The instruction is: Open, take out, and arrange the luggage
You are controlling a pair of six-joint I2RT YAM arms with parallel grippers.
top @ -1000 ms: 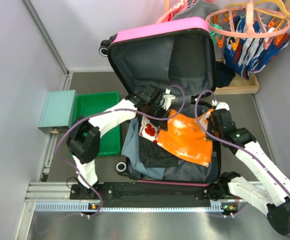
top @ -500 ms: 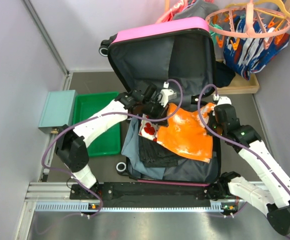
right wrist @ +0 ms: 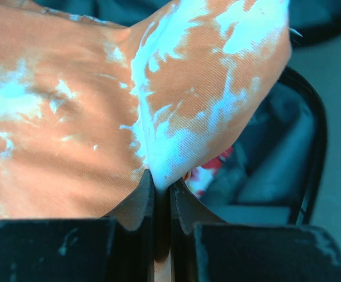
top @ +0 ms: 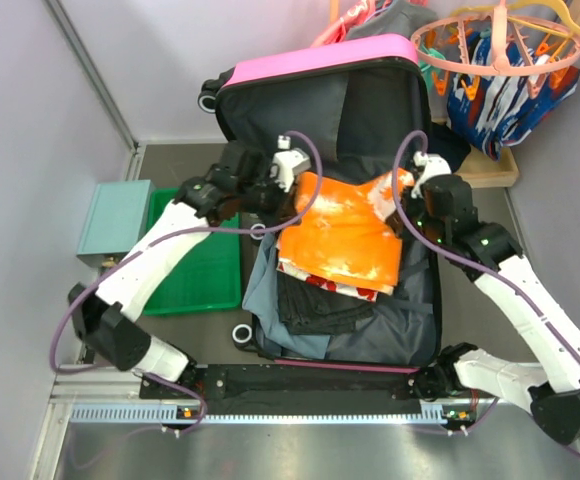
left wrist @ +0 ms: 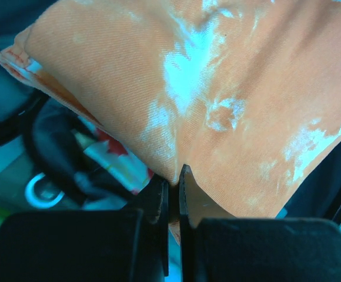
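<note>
Your left tool is pinched nearly closed on one edge of the orange cloth. Your right tool grips a white-blotched corner of it in the same way. From above, you see the cloth spread between the two tools, over the middle of the luggage.

The luggage lies open on the dark surface, just beyond the arm bases. Its near half is flat and holds dark clothes, with a white-and-red printed piece showing under the cloth's near edge. Its pink lid stands up at the back, grey lining toward you.

To your left, a green tray sits beside the luggage, with a pale-teal box just left of it. Far right, a round hanger rack hangs over a bundle of patterned fabric.
</note>
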